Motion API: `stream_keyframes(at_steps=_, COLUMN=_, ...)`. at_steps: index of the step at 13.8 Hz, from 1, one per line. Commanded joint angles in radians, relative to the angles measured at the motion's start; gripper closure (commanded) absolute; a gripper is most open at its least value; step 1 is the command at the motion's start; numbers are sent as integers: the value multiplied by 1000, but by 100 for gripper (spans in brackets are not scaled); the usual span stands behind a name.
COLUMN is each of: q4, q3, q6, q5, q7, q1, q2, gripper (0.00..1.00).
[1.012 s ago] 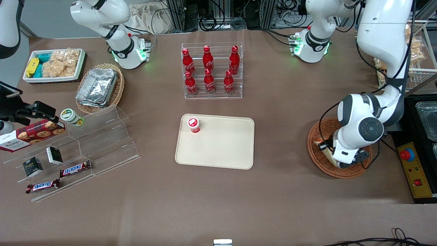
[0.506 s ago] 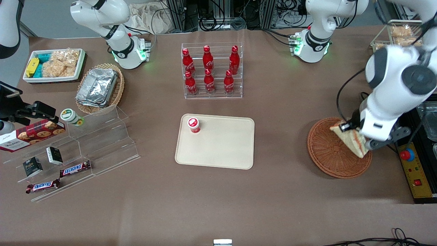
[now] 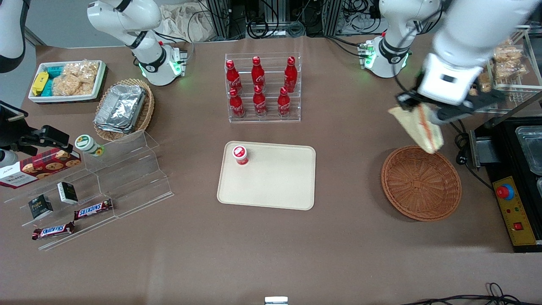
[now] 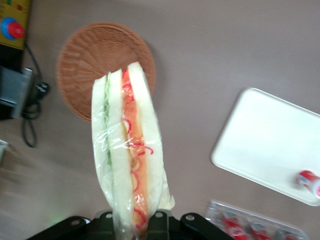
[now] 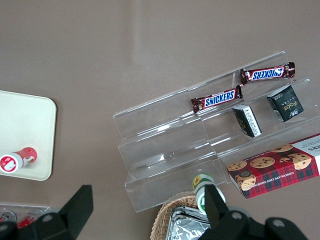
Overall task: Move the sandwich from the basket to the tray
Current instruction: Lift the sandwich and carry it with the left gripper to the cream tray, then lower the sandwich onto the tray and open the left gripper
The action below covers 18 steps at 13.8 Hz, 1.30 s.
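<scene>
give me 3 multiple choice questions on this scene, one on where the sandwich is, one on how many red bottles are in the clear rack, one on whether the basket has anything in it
1. Where is the sandwich?
A. lying in the basket
B. held in the gripper above the table
C. lying on the tray

2. How many red bottles stand in the clear rack?
A. four
B. six
C. nine

3. What state is the basket in?
A. empty
B. holding foil containers
C. tipped on its side

Answers:
1 B, the gripper is shut on the wrapped sandwich, clear of basket and tray.
2 B, two rows of three show in the front view.
3 A, only bare weave shows inside, and it sits flat on the table.
</scene>
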Motion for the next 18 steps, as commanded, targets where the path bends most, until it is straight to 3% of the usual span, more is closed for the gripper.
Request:
stream_keyframes(at_steps=1, q4=44, q3=-159, q6=5, q5=15, q7=-188, q1=-6, q2=107, gripper=98)
stream_keyframes(at_steps=3, q4=47, q3=-233, q6=134, q5=21, q7=-296, q1=-24, q2=215, gripper=98)
stream_keyframes(at_steps=5, q4=45, q3=-233, q6=238, q5=78, q7=-353, q1=-90, q2=318, gripper=98)
stream_keyframes(at_steps=11, q4=45, q3=-232, q6=474, q5=207, q7=-428, q1=-127, q2=618, gripper=98)
stream_keyframes(at_steps=14, q4=42, q3=-230, q6=537, q5=222, q7=-430, q1=-129, q2=705, gripper=96)
stream_keyframes(at_steps=16, q4=41, q3=-229, q6=580, q5=241, q7=-431, q1=-136, q2=747, gripper=87)
stream_keyframes(at_steps=17, q4=41, q3=-229, q6=589, q5=242, q7=-431, q1=-137, q2=762, gripper=76)
stream_keyframes(at_steps=18, q4=41, q3=-229, q6=597, q5=241, q7=-431, q1=-137, q2=768, gripper=53)
